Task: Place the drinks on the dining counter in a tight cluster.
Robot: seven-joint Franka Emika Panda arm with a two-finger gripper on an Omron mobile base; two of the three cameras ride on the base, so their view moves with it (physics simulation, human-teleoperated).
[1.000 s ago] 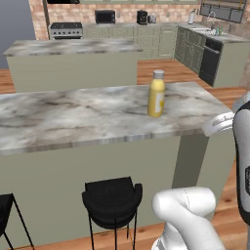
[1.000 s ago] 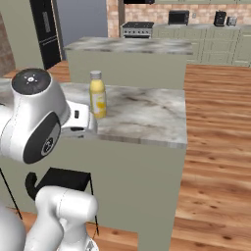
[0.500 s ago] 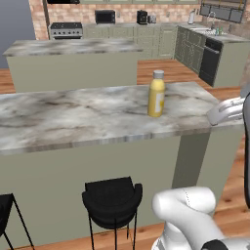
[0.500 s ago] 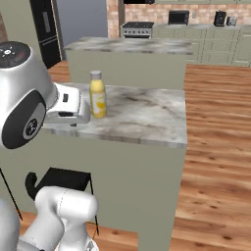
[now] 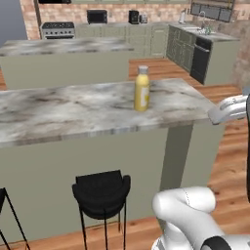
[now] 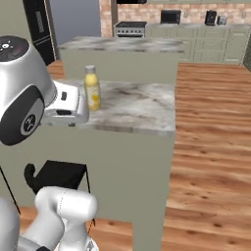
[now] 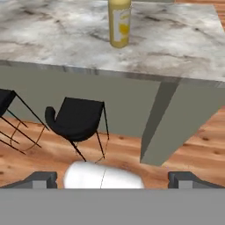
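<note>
one drink stands on the dining counter (image 5: 73, 110) in front of you: the tall yellow bottle (image 5: 141, 90) with its grey cap, upright on the veined marble top. you see it toward the right end of that counter in the left base view, and near the left part of the visible top in the right base view (image 6: 92, 89). in the hand view the same bottle (image 7: 119, 23) sits at the top of the picture, its upper part cut off by the edge, well back from the front edge of the counter (image 7: 184, 48).

your hand (image 7: 113, 178) is open, with its two dark fingertips (image 7: 41, 179) spread wide apart at the bottom of the hand view and nothing between them. it hangs off the counter on the stool side, well apart from the bottle, looking over the counter's grey-green base and the wooden floor (image 7: 123, 151).

a black stool (image 7: 75, 119) stands at the counter's front, below the bottle; you see it in the left base view (image 5: 101, 192) too, and part of a second stool (image 7: 11, 115) shows at the left edge of the hand view.

behind the dining counter stands another marble-topped island (image 5: 66, 47) without stools, and beyond it the kitchen wall with a stove (image 5: 57, 30) and a microwave (image 5: 96, 16).
</note>
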